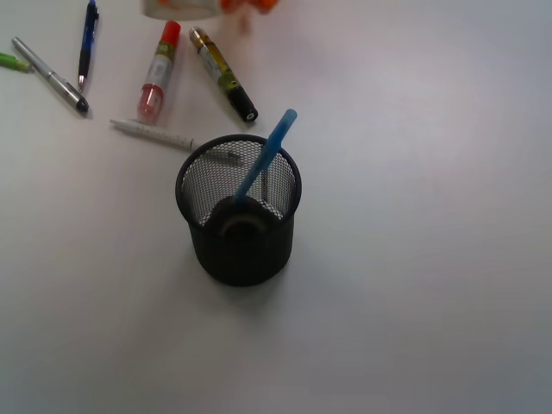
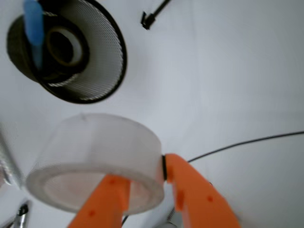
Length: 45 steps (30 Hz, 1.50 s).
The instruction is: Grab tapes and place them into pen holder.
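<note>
Gripping the whitish tape roll [image 2: 95,159] by its wall, orange pincer [image 2: 147,185] holds it above the table [image 2: 228,71]; mesh pen holder [image 2: 102,61] nearby contains black tape [image 2: 64,47].

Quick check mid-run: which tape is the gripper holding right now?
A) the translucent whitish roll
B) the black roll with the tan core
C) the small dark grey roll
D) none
A: in the wrist view the orange fingers clamp the wall of the translucent whitish roll, while a dark roll already sits inside the pen holder.
</note>
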Tool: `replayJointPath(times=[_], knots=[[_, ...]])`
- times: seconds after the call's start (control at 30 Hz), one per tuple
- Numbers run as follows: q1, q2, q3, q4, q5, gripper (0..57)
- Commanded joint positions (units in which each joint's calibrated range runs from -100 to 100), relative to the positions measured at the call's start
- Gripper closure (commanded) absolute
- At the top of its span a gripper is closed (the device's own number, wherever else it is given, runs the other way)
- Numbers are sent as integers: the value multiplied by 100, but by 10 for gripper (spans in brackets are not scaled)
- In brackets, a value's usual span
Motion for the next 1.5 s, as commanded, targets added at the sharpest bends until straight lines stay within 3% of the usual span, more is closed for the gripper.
replayJointPath(times=[0.0, 0.83, 0.9, 1.03, 1.1, 1.47], knots=[[-60, 290, 434, -404, -142, 572], [-52, 1786, 824, -2014, -142, 570], [-60, 1786, 824, -1970, -147, 529], [-105, 1760, 824, -1752, -151, 312], [-105, 1743, 824, -1533, -161, 258], [-172, 1701, 815, -553, -435, 256]])
